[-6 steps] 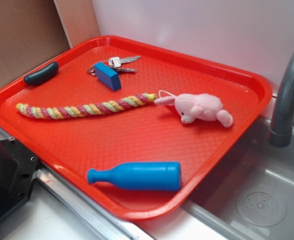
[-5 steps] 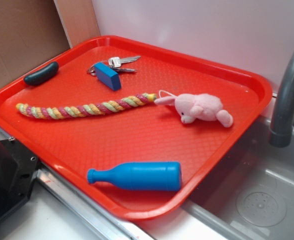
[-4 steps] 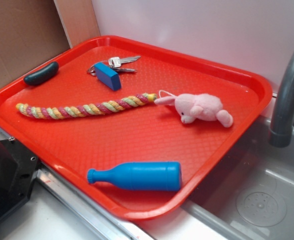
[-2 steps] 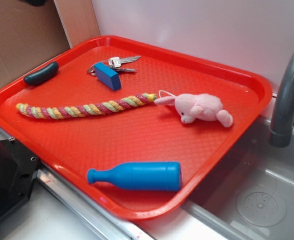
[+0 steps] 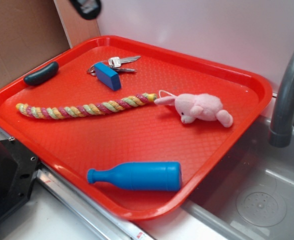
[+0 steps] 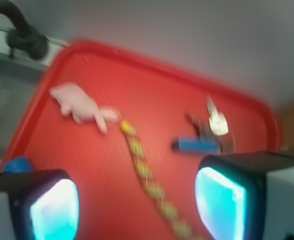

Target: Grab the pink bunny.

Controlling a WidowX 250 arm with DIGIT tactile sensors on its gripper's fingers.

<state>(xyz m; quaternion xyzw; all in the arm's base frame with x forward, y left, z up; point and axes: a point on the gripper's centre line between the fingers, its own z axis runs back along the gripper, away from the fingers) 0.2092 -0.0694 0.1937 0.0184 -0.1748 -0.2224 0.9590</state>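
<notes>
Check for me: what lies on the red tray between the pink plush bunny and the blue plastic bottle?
Nothing. In the exterior view the stretch of red tray between the pink plush bunny and the blue plastic bottle is bare.

Pale-pink bunny [image 5: 199,107], pink-yellow-green braided rope [image 5: 87,108], blue bottle [image 5: 135,176], red tray [image 5: 137,135].
</notes>
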